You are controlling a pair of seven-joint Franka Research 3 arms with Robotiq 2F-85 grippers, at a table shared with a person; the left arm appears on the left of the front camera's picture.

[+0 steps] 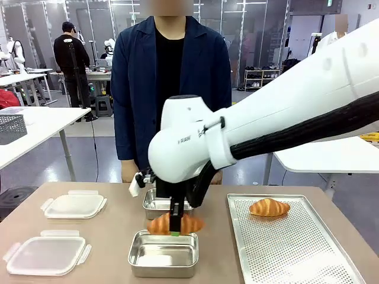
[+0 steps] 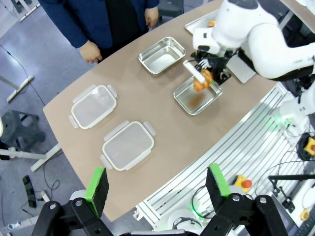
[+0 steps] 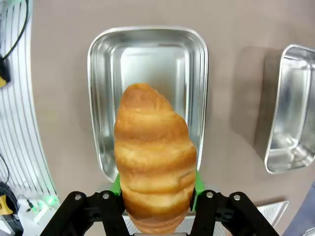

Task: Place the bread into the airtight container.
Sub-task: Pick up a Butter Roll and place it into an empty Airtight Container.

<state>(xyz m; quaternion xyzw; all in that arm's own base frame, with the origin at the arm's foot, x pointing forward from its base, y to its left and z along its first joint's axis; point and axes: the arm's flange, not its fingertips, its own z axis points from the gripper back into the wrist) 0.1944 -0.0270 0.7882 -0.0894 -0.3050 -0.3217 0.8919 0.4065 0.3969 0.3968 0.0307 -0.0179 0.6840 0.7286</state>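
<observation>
From the front, the right hand (image 1: 175, 229) clamps the bread (image 1: 159, 224) over the container (image 1: 163, 255) by the near edge of the surface (image 1: 109, 236), one finger hidden behind it; left wrist view, the left hand (image 2: 156, 178) gapes empty; right wrist view, bread nearly masks the pads (image 3: 196, 184).

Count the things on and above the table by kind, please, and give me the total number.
Perforated tray: 1
Croissant: 2, one held in the right gripper, one on the tray
Steel container: 2
Clear plastic lid: 2
Total: 7
</observation>
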